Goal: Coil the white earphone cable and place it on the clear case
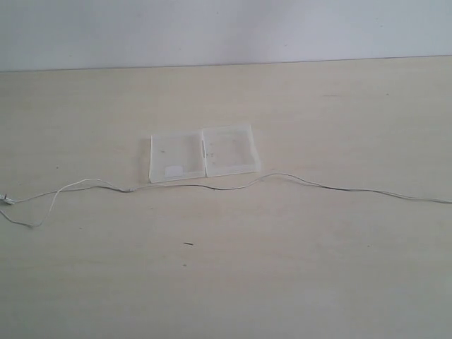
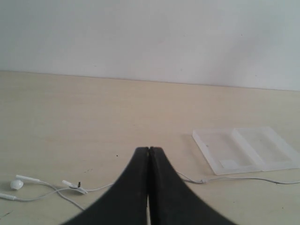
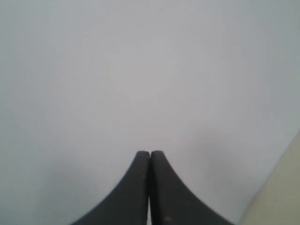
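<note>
The white earphone cable (image 1: pixel 212 186) lies stretched across the table from the left edge to the right edge, passing just in front of the clear case (image 1: pixel 203 153). The case lies flat and open in the middle, its left half bearing a small white label. In the left wrist view the earbuds (image 2: pixel 18 183) and the cable (image 2: pixel 243 178) lie on the table, with the case (image 2: pixel 248 149) beyond. My left gripper (image 2: pixel 149 149) is shut and empty above the table. My right gripper (image 3: pixel 150 153) is shut, empty, facing a blank wall. Neither gripper shows in the exterior view.
A pale wooden table (image 1: pixel 318 268) runs back to a white wall (image 1: pixel 226 32). A small dark speck (image 1: pixel 188 244) lies in front of the cable. A strip of the table (image 3: pixel 281 197) shows at the edge of the right wrist view.
</note>
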You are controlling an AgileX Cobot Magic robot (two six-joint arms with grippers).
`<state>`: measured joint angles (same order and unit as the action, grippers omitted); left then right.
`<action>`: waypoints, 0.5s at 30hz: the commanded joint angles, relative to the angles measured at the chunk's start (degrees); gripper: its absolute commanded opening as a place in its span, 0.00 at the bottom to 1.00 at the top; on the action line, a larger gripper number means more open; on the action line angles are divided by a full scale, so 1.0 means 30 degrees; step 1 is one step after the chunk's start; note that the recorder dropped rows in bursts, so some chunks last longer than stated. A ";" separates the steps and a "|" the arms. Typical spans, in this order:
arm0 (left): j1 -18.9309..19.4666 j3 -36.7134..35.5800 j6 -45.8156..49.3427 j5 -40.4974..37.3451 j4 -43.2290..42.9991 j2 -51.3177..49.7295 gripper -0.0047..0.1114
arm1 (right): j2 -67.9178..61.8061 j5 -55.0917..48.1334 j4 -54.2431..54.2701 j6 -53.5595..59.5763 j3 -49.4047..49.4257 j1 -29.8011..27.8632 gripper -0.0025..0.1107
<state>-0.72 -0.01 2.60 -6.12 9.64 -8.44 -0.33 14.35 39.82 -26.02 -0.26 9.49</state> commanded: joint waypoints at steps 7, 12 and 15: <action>0.0026 0.0004 0.0074 0.0073 0.0083 0.0117 0.04 | 0.0110 0.2839 -0.1122 -0.6723 0.0088 -0.0067 0.02; 0.0026 0.0004 0.0074 0.0073 0.0083 0.0117 0.04 | -0.0892 0.2961 -0.2165 -0.3208 -0.1915 -0.0067 0.02; 0.0026 0.0004 0.0074 0.0073 0.0083 0.0117 0.04 | -0.2367 0.2961 -0.2055 0.0949 -0.4279 -0.0067 0.02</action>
<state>-0.72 -0.01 2.60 -6.12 9.64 -8.44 -3.85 22.14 34.96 -34.27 -7.47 9.49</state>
